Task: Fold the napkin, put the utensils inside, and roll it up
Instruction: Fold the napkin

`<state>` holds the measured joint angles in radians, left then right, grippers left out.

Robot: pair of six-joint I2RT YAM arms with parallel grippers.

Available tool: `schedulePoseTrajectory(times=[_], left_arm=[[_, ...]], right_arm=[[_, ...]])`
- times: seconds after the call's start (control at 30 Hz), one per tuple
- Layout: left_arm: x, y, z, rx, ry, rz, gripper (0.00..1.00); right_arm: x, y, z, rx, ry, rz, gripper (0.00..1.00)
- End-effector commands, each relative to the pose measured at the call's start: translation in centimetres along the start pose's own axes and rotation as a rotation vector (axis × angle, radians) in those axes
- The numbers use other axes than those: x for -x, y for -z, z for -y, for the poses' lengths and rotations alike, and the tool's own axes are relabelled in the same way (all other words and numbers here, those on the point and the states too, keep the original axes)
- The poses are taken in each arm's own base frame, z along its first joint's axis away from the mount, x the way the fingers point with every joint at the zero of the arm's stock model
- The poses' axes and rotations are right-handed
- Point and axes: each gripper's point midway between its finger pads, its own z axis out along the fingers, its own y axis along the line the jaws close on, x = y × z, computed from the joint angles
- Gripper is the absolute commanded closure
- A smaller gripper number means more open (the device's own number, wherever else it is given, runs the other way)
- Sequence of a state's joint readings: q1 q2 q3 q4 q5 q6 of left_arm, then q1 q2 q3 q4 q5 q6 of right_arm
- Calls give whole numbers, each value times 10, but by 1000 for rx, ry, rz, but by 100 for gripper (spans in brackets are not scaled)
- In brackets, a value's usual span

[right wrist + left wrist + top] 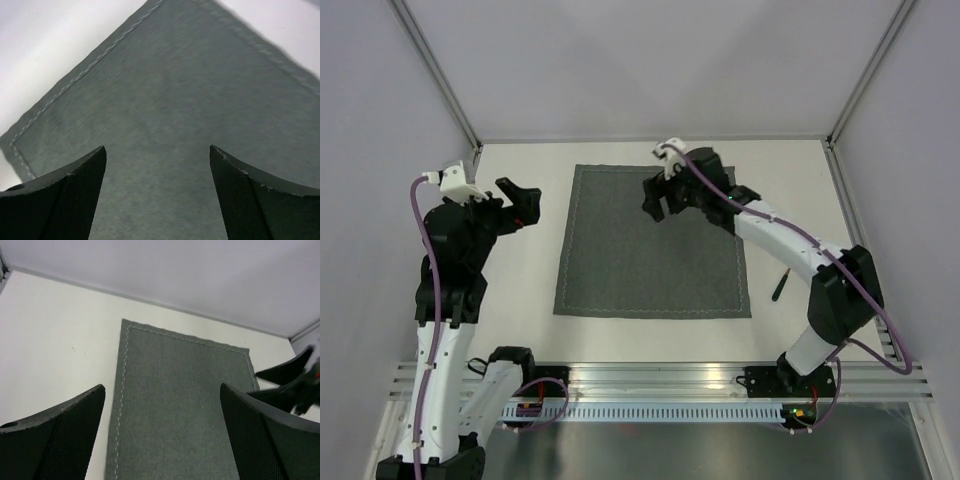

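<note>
The dark grey napkin (655,245) lies flat and unfolded in the middle of the table. It also shows in the left wrist view (180,390) and the right wrist view (165,85). My left gripper (523,203) is open and empty, just left of the napkin's left edge, facing it (162,386). My right gripper (658,205) is open and empty, above the napkin's far middle (157,147). The fork (780,285) lies on the table right of the napkin. Only its dark handle shows; the right arm hides its far end.
The white table (520,290) is walled on the left, far and right sides. A metal rail (660,385) with the arm bases runs along the near edge. The right arm's forearm (780,235) crosses above the napkin's right edge.
</note>
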<state>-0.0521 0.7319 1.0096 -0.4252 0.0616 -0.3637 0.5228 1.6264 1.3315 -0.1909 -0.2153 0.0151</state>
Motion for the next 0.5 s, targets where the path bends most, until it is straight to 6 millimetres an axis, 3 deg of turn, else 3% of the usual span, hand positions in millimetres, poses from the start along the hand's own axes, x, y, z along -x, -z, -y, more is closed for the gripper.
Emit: schedulePoseTrajectory(times=[0.0,0.03,0.07,0.1,0.17,0.2,0.27,0.37,0.47], left_arm=[[29,8,4,19,-19,55,0],[34,10,4,23,-19,63,0],[36,10,3,32,-20,68,0],[37,10,2,40,-21,66,0],[39,9,3,42,-21,58,0],[41,9,-1,68,-22,64,0],[43,8,-2,78,-20,60,0],[43,5,-3,87,-21,49,0],[43,2,-2,81,-26,38,0]], right_arm=[[-18,-25,-34,-23,105,-74,12],[-26,-32,-69,26,151,-88,13],[-32,-38,-85,41,177,-99,14],[-44,-48,-116,79,212,-117,16],[-65,-64,-143,118,240,-148,19],[-70,-67,-166,140,268,-148,22],[-86,-78,-188,163,297,-160,27],[-109,-85,-239,208,359,-171,34],[-120,-93,-267,225,373,-171,37]])
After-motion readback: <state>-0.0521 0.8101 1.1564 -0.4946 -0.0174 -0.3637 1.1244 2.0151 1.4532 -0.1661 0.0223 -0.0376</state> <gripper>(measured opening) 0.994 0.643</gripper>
